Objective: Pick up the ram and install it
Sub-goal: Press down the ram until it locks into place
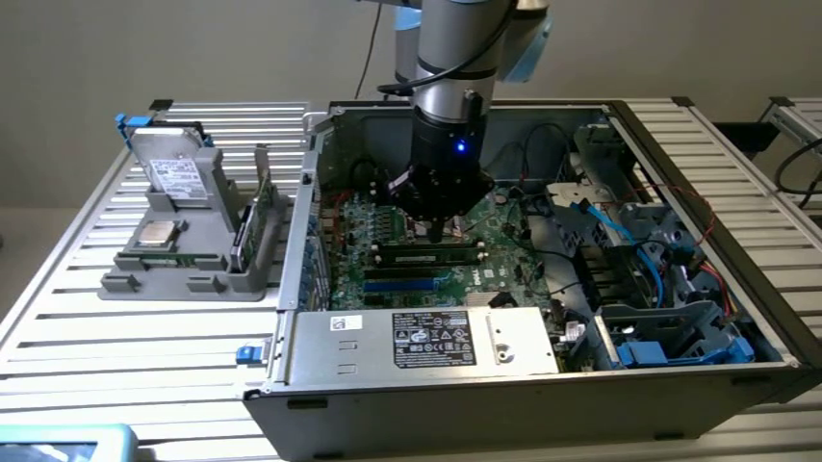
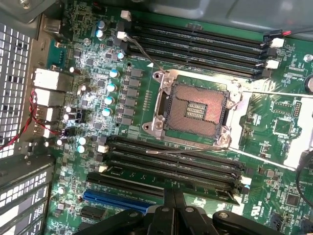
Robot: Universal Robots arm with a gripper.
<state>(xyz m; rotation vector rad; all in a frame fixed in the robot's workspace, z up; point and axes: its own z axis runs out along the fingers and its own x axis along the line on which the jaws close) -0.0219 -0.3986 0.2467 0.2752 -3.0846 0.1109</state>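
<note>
While our arm reaches down into the open computer case (image 1: 680,318) and hangs over the motherboard (image 2: 274,122), we judge the seating step to be in hand. The ram (image 1: 430,258) lies flat along a black slot (image 2: 171,161) just under our gripper (image 1: 440,231), whose fingers (image 2: 168,200) are pinched together with nothing between them. Any further move calls for an even, straight press along the strip's length, so both ends lock.

Glossy green motherboard (image 2: 274,122), matt black gripper (image 2: 174,205)
</note>
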